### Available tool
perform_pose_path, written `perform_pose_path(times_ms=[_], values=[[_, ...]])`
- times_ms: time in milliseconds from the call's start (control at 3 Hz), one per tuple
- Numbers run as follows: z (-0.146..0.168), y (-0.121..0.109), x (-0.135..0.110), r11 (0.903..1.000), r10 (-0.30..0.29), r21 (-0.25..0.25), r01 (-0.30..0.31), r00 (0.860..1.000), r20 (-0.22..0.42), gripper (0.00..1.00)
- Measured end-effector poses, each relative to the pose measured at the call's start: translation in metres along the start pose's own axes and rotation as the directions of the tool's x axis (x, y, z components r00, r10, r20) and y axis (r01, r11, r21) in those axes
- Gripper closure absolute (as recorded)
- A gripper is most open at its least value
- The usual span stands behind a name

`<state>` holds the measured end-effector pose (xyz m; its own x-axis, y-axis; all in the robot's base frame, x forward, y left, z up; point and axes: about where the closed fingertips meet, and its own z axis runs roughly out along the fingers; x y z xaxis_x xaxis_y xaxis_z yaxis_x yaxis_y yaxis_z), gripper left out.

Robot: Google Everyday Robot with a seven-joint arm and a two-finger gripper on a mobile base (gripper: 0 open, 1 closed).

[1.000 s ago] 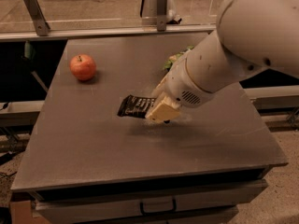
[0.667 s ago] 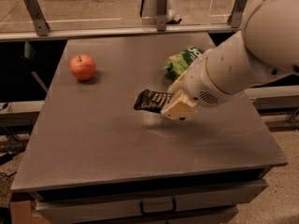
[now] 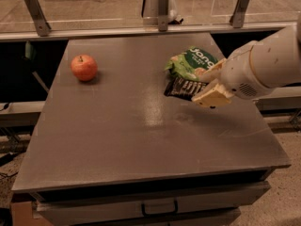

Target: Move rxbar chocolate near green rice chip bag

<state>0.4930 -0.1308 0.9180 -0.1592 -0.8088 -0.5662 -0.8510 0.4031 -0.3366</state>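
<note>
Holding the chocolate bar (image 3: pixel 182 87) by its right end, my gripper (image 3: pixel 198 88) hangs over the right half of the grey table (image 3: pixel 117 140), toward the far side. My two tan fingers (image 3: pixel 210 98) are closed almost all the way, with only the thin black wrapper pinched between them. The rest of the bar sticks out to the left of the gripper, lying roughly flat with its white lettering facing up. It appears to be raised off the table, since a faint shadow sits on the surface below and slightly nearer than the gripper.

Just beyond the gripper lies the green chip bag (image 3: pixel 192 62), crinkled, with its dark round patch and white letters turned up. The bar's far edge meets the bag's near edge in this view, but I cannot tell whether the two touch. My upper finger reaches in just beside the bag's right end. The bag is the one thing close to the gripper.

Well off to the left of the gripper, a red apple (image 3: pixel 84 67) stands on the table, far apart from both bar and bag. My thick white arm (image 3: pixel 268 62) comes in from the right. Beyond the table's far edge runs a metal rail (image 3: pixel 141 29) with upright brackets, and a drawer (image 3: pixel 157 206) with a dark handle sits under the near edge.
</note>
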Motion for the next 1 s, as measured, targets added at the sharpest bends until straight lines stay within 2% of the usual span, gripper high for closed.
perform_pose_path(times_ms=[333, 667, 1000], values=[[-0.01, -0.034, 0.031, 0.9995, 0.002, 0.032, -0.002, 1.0, 0.003, 1.0], [-0.011, -0.066, 0.068, 0.9984, 0.031, 0.049, -0.031, 1.0, 0.001, 1.0], [-0.004, -0.083, 0.102, 0.996, 0.073, 0.052, -0.073, 0.997, -0.006, 1.0]])
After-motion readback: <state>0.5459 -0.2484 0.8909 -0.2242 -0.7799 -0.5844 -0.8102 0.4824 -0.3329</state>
